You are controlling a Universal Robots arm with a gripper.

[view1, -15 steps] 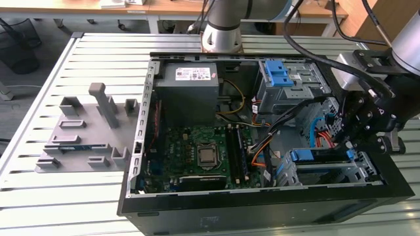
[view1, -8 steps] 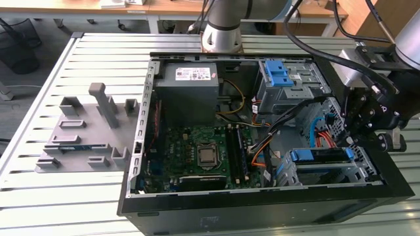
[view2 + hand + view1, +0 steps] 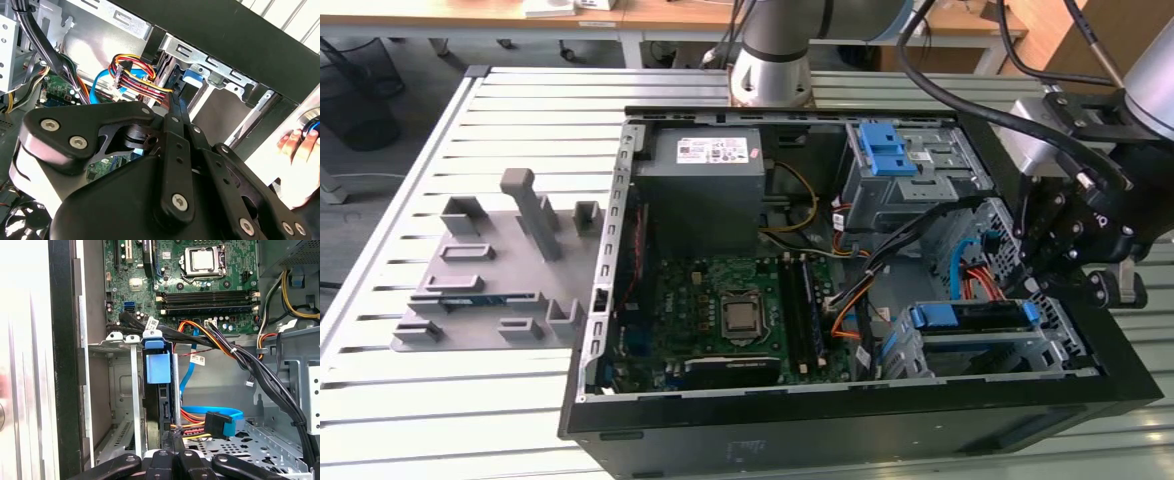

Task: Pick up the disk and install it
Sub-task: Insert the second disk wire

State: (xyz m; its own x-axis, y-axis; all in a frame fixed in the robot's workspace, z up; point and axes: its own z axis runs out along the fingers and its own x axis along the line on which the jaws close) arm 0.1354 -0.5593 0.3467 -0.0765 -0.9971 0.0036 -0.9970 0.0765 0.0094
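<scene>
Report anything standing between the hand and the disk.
Nothing visible does. In the first wrist view the hand is right at the near end of the disk, which sits on edge in the drive cage. The blue cable and its connector lie just beside them, not between.

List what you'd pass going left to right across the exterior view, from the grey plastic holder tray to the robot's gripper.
Grey holder tray → motherboard → disk in its blue frame → gripper.

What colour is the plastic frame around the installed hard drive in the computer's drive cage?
Blue frame, clearest in the first wrist view.
</scene>
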